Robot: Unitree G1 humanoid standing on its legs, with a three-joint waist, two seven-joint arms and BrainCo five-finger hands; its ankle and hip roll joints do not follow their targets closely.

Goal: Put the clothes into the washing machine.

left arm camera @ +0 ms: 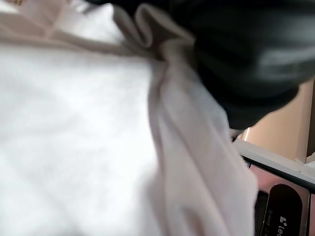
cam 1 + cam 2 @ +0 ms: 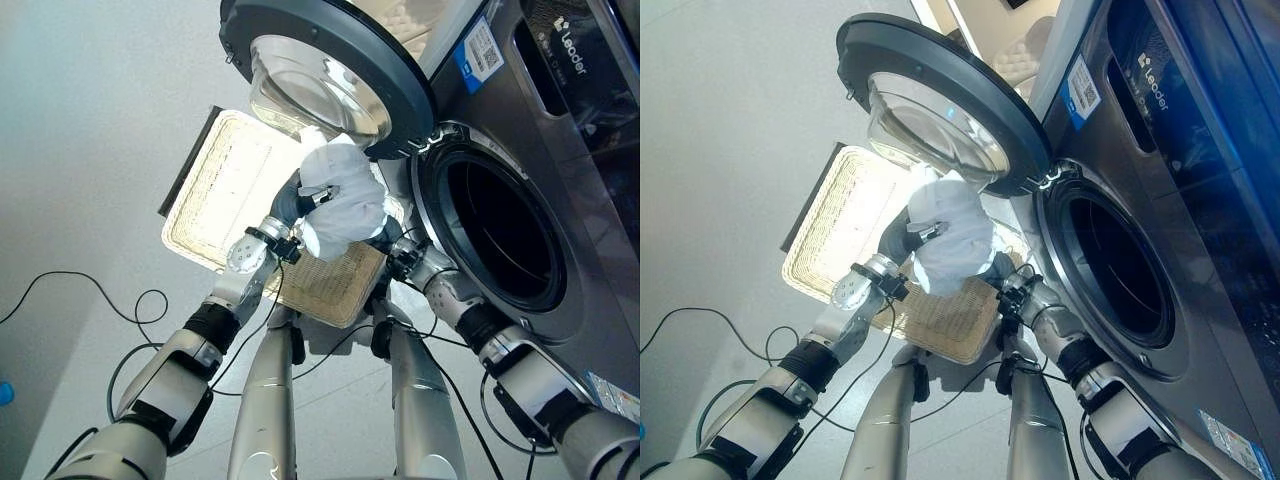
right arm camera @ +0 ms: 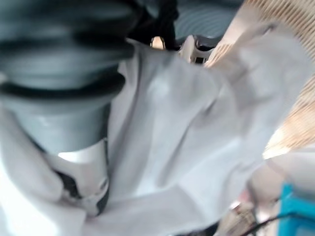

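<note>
A bundle of white clothes [image 2: 345, 205] hangs over the near end of a wicker basket [image 2: 230, 190], held between my two hands. My left hand [image 2: 289, 203] is on the bundle's left side, its fingers [image 2: 316, 198] curled into the cloth. My right hand [image 2: 388, 240] presses against the bundle's lower right, mostly buried in fabric. The washing machine's round drum opening [image 2: 500, 235] gapes just right of the bundle. Its door [image 2: 320, 70] is swung open above the clothes. White cloth [image 1: 74, 137] lies against the left hand's dark cover [image 1: 246, 54], and cloth [image 3: 197, 123] drapes past the right hand's cover [image 3: 59, 64].
The flat wicker basket stands on the grey floor to the left of the machine, partly beneath the open door. The door's glass bowl [image 2: 930, 125] hangs close above the bundle. A small blue object [image 2: 3, 393] lies at the far left of the floor.
</note>
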